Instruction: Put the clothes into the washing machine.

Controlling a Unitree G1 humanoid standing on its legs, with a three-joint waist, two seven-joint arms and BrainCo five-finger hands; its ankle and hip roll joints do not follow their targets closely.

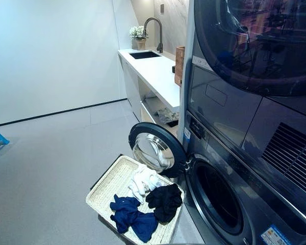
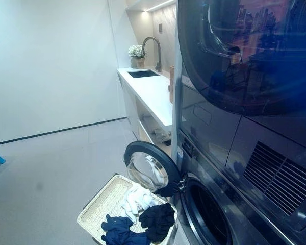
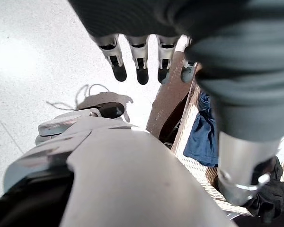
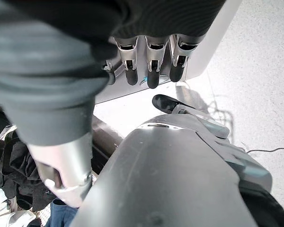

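Blue cloth (image 1: 131,218) sits closest in the head views, at the near end of the woven basket (image 1: 108,182) on the floor, with a black garment (image 1: 164,201) beside it and a white one (image 1: 144,180) just beyond; all three are touching in one heap. Neither hand holds any of them. Left hand (image 3: 141,56) hangs with its fingers straight and relaxed, empty, and the blue cloth lies below and to the thumb side of those fingers, the black piece further the same way. Right hand (image 4: 149,59) is likewise slack and empty, with the black garment (image 4: 16,163) low on its thumb side and a corner of blue beneath.

Both hands look about equally far off (the left perhaps has the blue piece more squarely under it), so my guess is either must drop well down to reach the heap. Outward from the basket, the washing machine's round door (image 1: 155,150) stands swung open over the basket's far end, and the dark drum opening (image 1: 218,197) lies just beside the heap, on the right-hand side.
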